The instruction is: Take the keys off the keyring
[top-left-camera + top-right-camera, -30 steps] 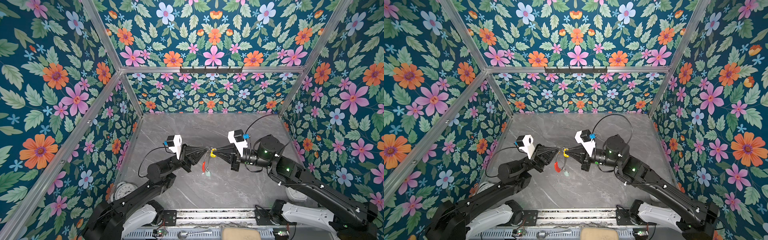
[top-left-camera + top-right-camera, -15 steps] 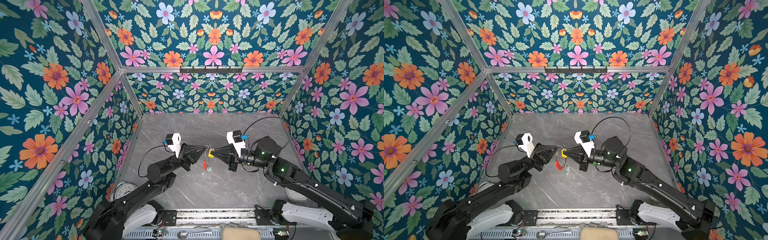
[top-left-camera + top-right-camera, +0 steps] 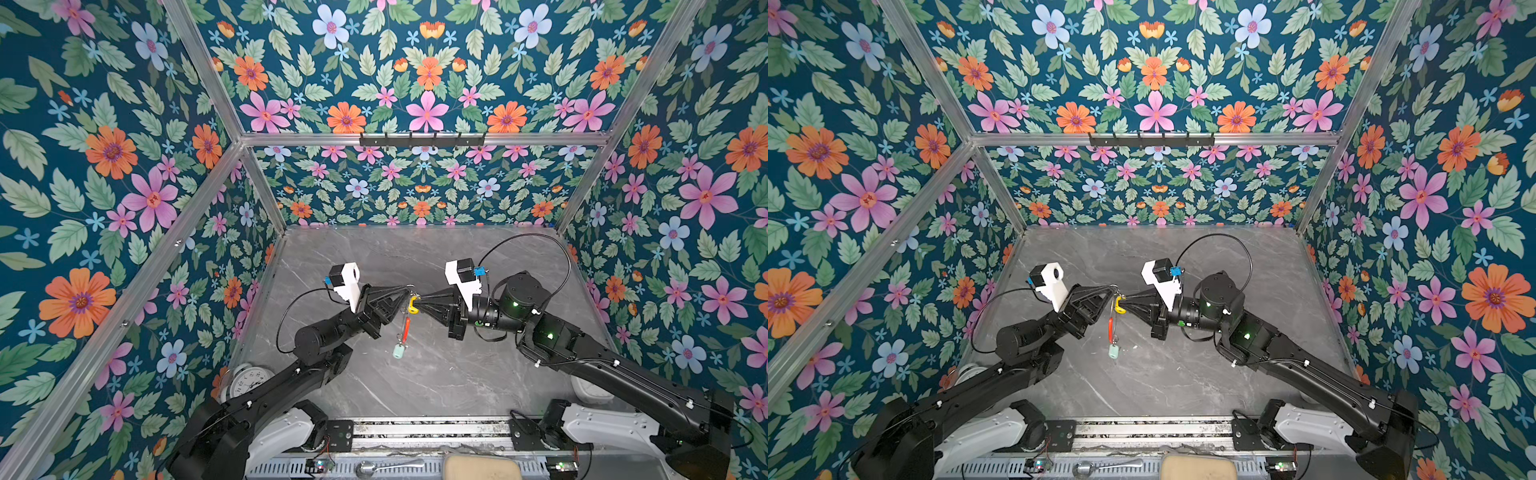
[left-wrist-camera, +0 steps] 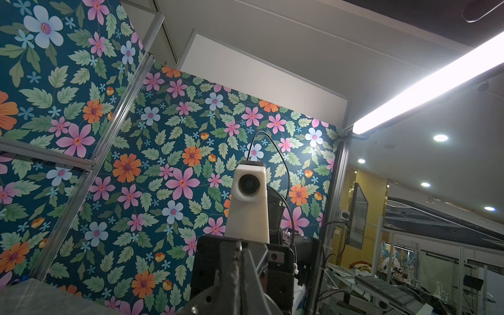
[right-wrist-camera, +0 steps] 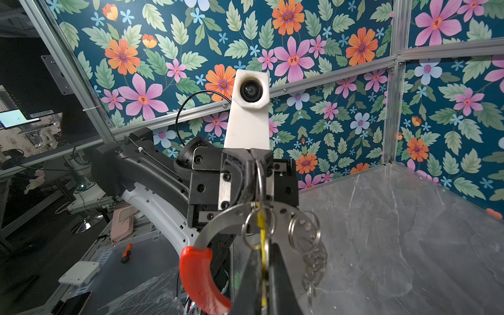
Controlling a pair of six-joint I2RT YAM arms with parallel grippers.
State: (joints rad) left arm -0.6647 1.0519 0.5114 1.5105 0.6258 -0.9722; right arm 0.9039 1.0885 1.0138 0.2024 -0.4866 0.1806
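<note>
Keyring (image 5: 221,221) hangs in the air over the middle of the grey marble table (image 3: 436,374), strung between your two grippers, which meet almost tip to tip.

Your left gripper (image 3: 406,289) reaches in from the left with its jaws pressed together on the top of the keyring. In the right wrist view a thin ring runs edge-on straight into that pinch.

Your right gripper (image 3: 417,304) faces it from the other side, just beside it. Its jaws are clamped on the yellow-tagged key (image 3: 412,304), gripping it by the plastic tag. In the right wrist view the tag shows as a thin yellow strip between the black fingers (image 5: 249,281).

Below the two tips, both top views show the hoop dropping down nearly edge-on. First comes the red sleeve (image 3: 1110,326). At the lowest point is the mint-tagged key (image 3: 1113,352), dangling free of both grippers. Its tag hangs well clear of the table.

A bunch of small split rings (image 5: 304,231) crowds the hoop on the side away from the red sleeve. Both keys are on the keyring, and neither is off yet. Their metal blades are too small to make out in the top views.

Near the floral wall, a white clock (image 3: 245,380) shows partly from behind your left arm.
</note>
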